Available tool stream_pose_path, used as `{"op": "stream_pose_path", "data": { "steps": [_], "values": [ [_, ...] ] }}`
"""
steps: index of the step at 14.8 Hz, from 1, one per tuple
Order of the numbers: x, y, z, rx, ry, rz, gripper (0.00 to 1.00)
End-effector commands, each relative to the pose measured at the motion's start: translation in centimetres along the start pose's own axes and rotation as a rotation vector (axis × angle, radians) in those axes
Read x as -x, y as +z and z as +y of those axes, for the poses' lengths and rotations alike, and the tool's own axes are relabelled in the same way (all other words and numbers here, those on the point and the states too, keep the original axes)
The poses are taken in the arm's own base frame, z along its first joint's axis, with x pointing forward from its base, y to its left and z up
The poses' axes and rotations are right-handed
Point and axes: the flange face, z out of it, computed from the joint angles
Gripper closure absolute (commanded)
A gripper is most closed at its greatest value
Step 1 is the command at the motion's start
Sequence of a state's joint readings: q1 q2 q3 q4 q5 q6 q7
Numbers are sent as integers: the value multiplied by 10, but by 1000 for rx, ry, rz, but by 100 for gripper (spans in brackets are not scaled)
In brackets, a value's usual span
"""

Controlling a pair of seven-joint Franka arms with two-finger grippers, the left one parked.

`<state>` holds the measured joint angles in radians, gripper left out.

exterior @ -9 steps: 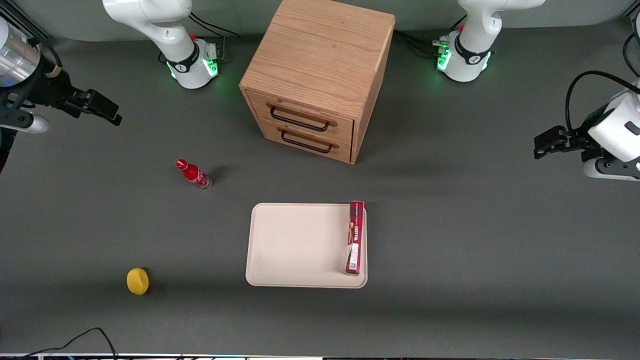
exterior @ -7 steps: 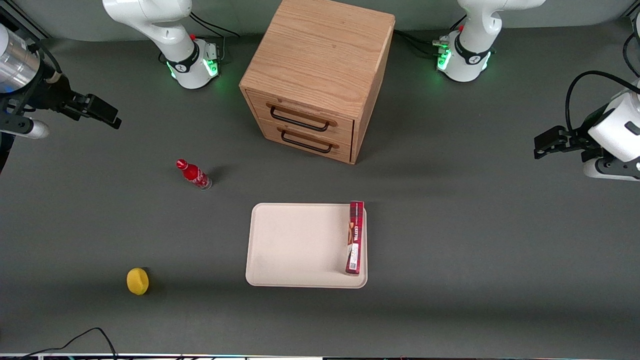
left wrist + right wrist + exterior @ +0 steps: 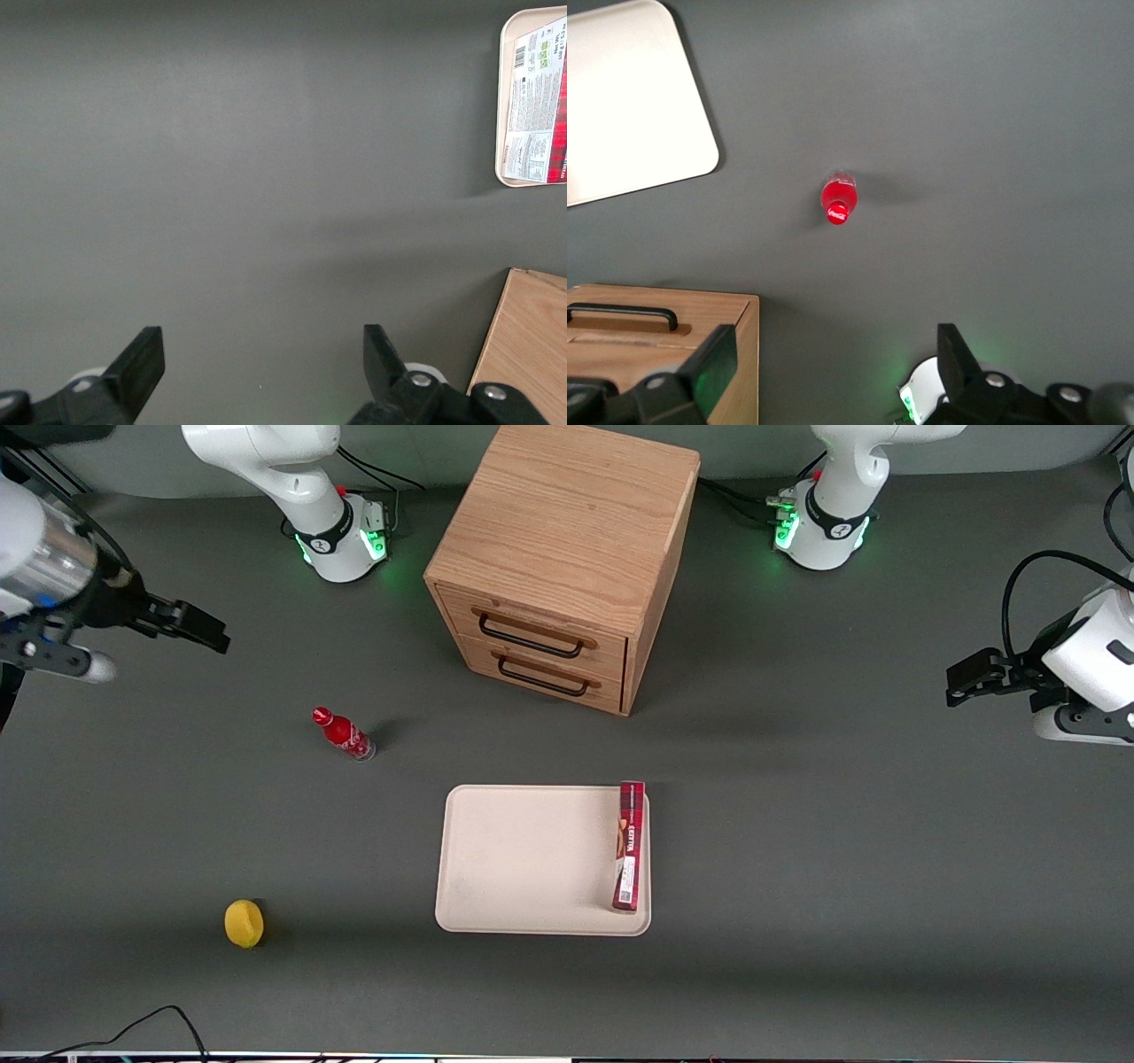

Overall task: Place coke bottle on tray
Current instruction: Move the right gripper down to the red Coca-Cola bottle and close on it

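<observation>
The coke bottle [image 3: 344,734], small and red with a red cap, stands upright on the grey table between the tray and the working arm's end. In the right wrist view the bottle [image 3: 838,198] shows from above. The cream-beige tray [image 3: 532,859] lies nearer the front camera than the cabinet; its corner shows in the right wrist view [image 3: 629,97]. My right gripper [image 3: 193,631] hangs above the table, farther from the front camera than the bottle and toward the working arm's end. It is open and empty [image 3: 833,363], well apart from the bottle.
A long red box [image 3: 630,846] lies on the tray along its edge toward the parked arm. A wooden drawer cabinet [image 3: 563,558] stands farther from the front camera than the tray. A yellow lemon [image 3: 244,923] lies near the table's front edge.
My right gripper has moved a little toward the table's middle and nearer the front camera. The bottle, tray and box have not moved.
</observation>
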<state>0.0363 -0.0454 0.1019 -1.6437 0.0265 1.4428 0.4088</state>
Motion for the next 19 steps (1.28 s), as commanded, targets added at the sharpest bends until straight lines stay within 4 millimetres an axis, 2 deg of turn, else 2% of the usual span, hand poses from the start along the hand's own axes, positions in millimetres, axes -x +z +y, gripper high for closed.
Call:
{"op": "stream_pose_path", "data": {
  "steps": [1,5,7,10,12,17,18,19],
  "values": [
    [-4,78,-14,-23,28,16,0],
    [-1,189,-32,-42,45,114,0],
    [5,238,-43,-59,33,152,0],
    [11,283,-32,-24,-9,204,0],
    [16,299,-27,-20,-18,212,0],
    [16,299,-27,-19,-19,213,0],
    [16,299,-27,-19,-19,213,4],
    [16,299,-27,-18,-22,214,23]
  ]
}}
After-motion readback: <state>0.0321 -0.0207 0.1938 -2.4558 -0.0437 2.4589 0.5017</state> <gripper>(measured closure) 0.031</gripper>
